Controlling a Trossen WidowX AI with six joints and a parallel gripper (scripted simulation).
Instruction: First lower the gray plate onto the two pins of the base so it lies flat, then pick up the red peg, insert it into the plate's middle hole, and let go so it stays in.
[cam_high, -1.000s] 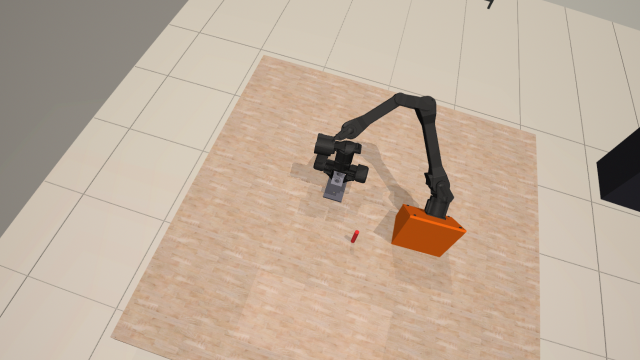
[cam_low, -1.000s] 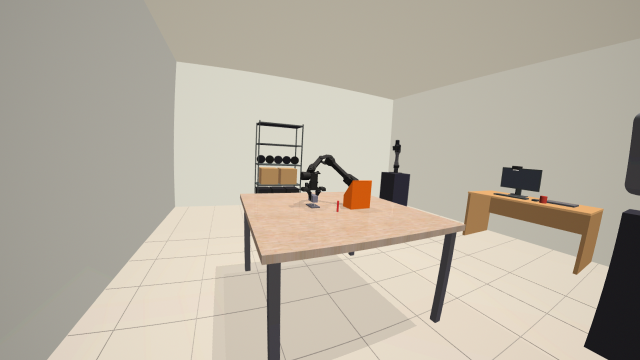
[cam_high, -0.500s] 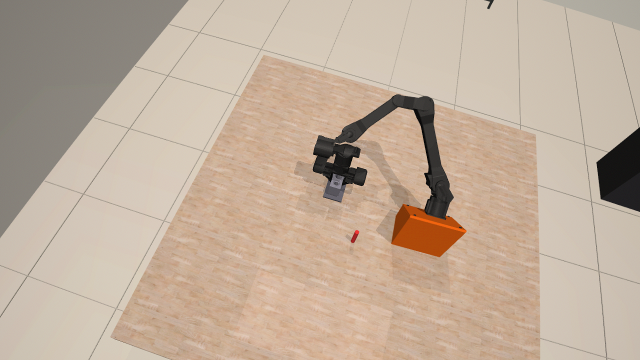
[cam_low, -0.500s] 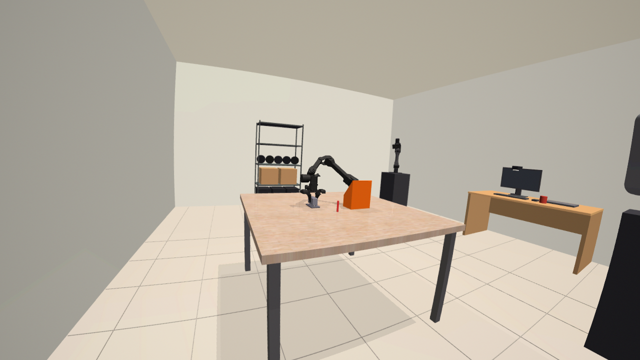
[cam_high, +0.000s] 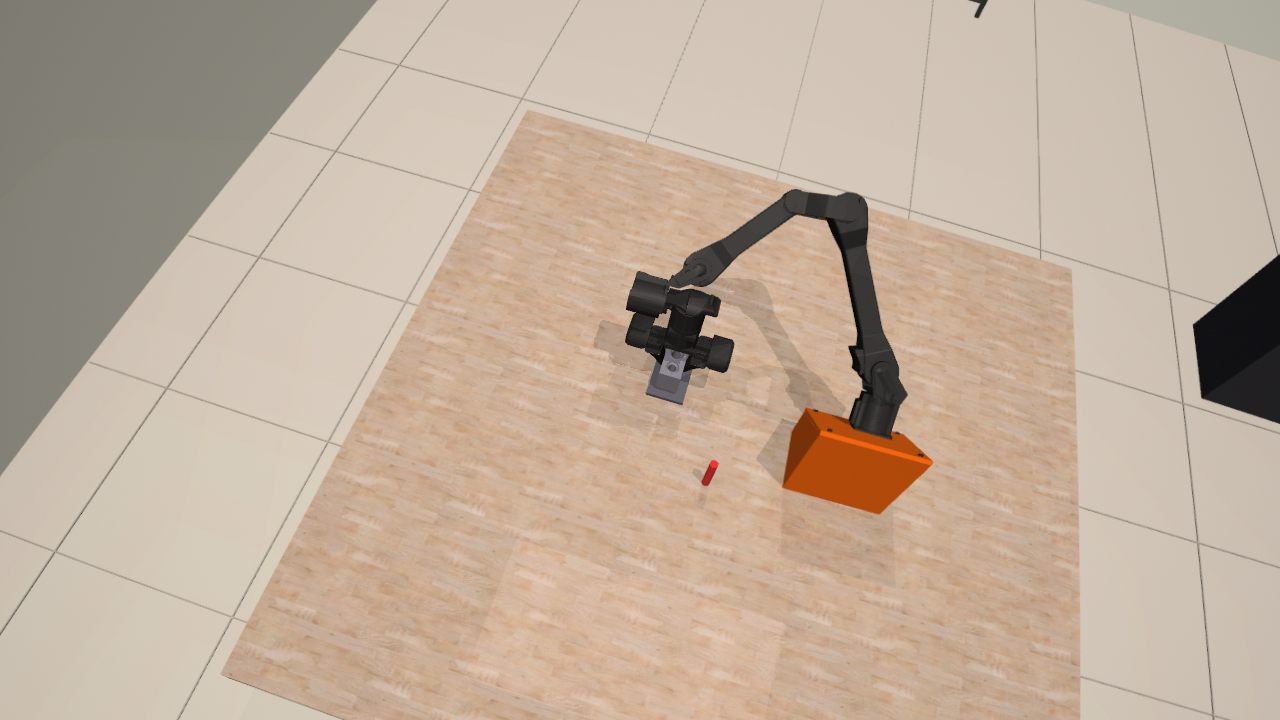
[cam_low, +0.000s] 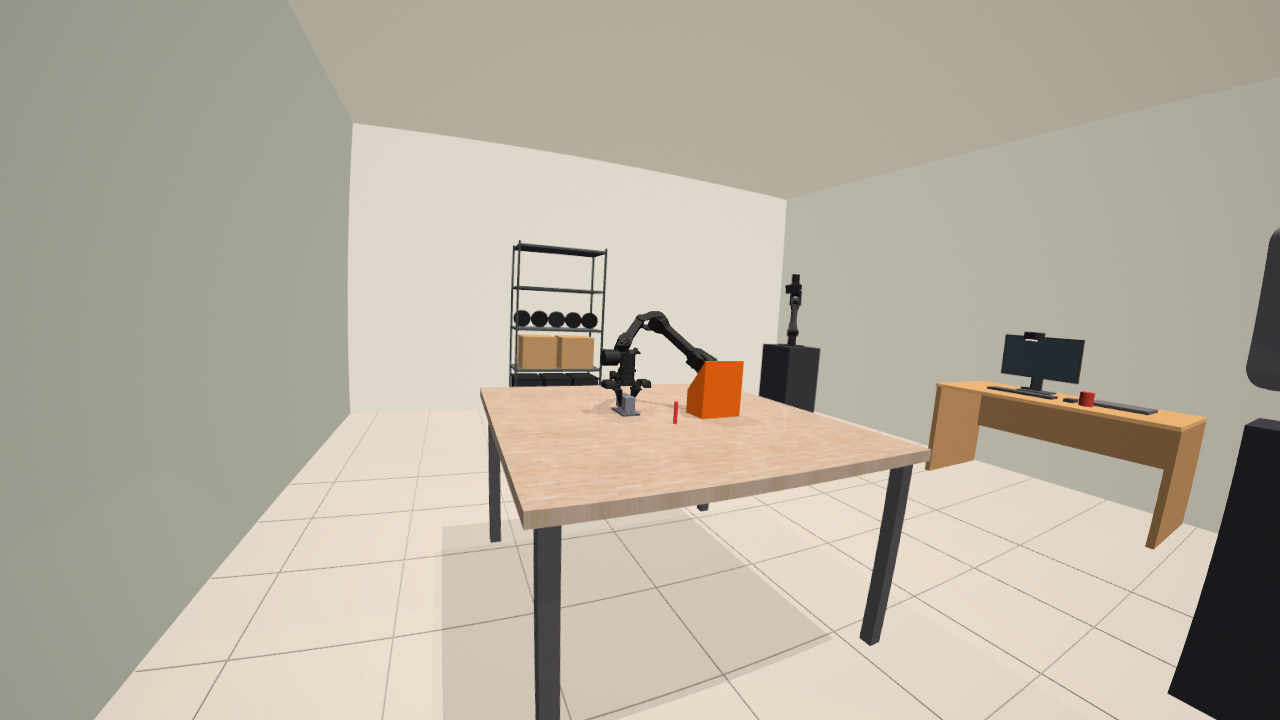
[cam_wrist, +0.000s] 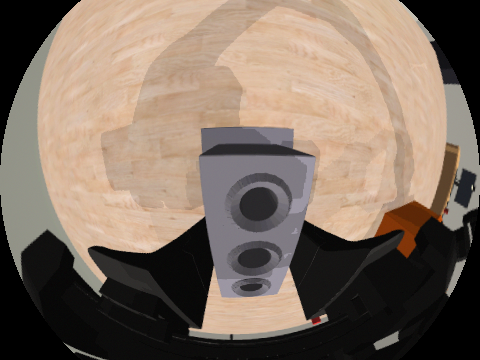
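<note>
The gray plate is a thick block with three round holes in its top. My gripper is shut on it, one finger on each long side. The plate is down over the thin gray base, whose end shows beyond it in the wrist view. No gap shows between them, and the base's pins are hidden. The red peg stands upright on the table, apart from the base; a bit of red shows behind the right finger.
The orange block under my arm stands beyond the peg from the base. My arm arches above the wooden table. A shelf, a desk and a second arm on a black stand are farther off.
</note>
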